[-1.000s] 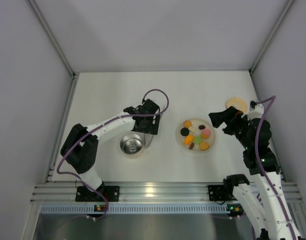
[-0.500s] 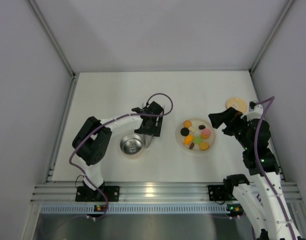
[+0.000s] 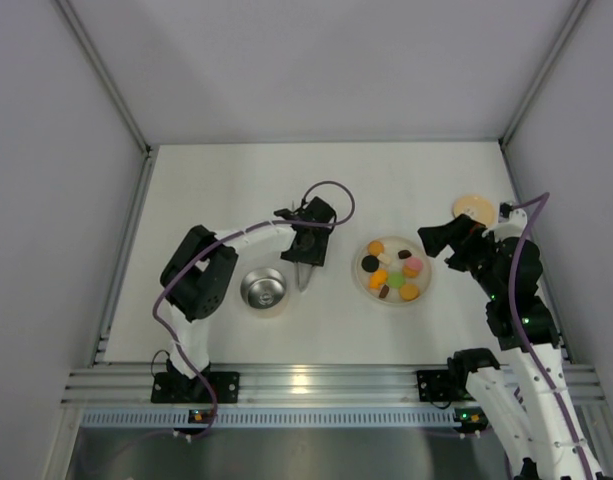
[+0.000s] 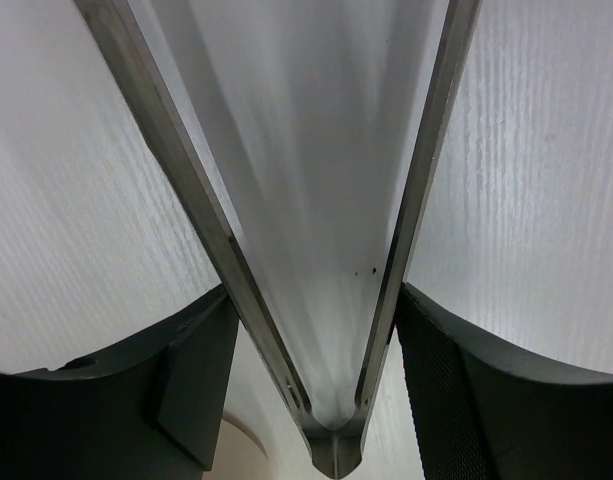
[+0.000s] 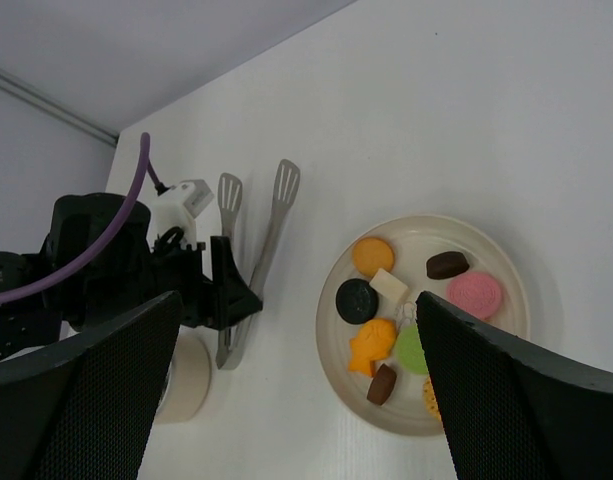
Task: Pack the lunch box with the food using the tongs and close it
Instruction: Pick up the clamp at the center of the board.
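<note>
The silvery tongs [image 3: 304, 275] lie on the table just right of the open steel lunch box [image 3: 264, 288]. My left gripper [image 3: 308, 245] is down over their hinge end. In the left wrist view both fingers [image 4: 191, 375] press against the outer sides of the two tongs arms [image 4: 201, 215] near the hinge, which still spread in a wide V. The food [image 3: 391, 270], several coloured pieces, rests on a pale plate [image 5: 331, 362]. My right gripper [image 5: 298, 330] hangs open above the plate's right side, holding nothing. The tan wooden lid [image 3: 473, 209] lies at the far right.
White walls with metal rails close in the table on three sides. The right arm's links stand over the table's right edge beside the lid. The left arm's purple cable [image 3: 331, 190] loops above its wrist.
My left gripper has lowered onto the tongs, and its fingers have narrowed onto the tongs arms. The right arm has stayed still.
</note>
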{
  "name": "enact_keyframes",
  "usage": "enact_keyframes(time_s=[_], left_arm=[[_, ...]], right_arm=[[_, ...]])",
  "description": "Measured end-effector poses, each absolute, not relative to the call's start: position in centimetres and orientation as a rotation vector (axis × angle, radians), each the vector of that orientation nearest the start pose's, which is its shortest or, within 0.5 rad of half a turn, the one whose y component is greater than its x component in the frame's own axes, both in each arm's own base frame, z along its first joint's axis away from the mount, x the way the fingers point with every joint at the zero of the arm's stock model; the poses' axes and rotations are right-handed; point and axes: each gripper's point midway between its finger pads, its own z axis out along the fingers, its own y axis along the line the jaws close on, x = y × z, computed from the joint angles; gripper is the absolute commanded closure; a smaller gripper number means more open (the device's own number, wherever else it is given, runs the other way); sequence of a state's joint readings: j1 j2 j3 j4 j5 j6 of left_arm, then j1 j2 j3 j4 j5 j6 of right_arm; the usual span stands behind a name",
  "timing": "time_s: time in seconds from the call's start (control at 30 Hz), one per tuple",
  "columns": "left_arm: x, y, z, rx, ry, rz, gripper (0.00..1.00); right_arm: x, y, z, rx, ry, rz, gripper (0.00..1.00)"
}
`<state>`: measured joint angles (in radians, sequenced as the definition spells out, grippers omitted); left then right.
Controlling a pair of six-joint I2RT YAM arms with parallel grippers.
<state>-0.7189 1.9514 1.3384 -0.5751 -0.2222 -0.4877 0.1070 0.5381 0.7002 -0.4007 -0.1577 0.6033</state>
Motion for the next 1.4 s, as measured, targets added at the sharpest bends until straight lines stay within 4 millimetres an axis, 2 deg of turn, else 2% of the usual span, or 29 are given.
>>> enact_keyframes(time_s=[0.23, 0.3, 0.4, 0.7, 1.4], left_arm=[[35.1, -27.6, 2.4, 0.304, 2.645, -0.054, 0.33], [36.0, -28.1, 2.4, 0.304, 2.634, -0.053, 0.28], [36.8, -28.5, 2.4, 0.298, 2.620, -0.054, 0.27], [37.3, -28.2, 2.4, 0.263, 2.615, -0.051, 0.16], [38.2, -28.9, 2.2, 0.173, 2.590, -0.089, 0.19]], right_arm=[[24.9, 7.6, 25.4, 0.352, 1.832, 0.633, 0.01], [25.0, 7.6, 25.3, 0.353, 1.833, 0.630, 0.00], [25.0, 7.5, 25.3, 0.354, 1.832, 0.625, 0.00], [24.9, 7.4, 25.4, 0.348, 1.826, 0.617, 0.01], [24.8, 7.3, 25.4, 0.337, 1.826, 0.600, 0.01]])
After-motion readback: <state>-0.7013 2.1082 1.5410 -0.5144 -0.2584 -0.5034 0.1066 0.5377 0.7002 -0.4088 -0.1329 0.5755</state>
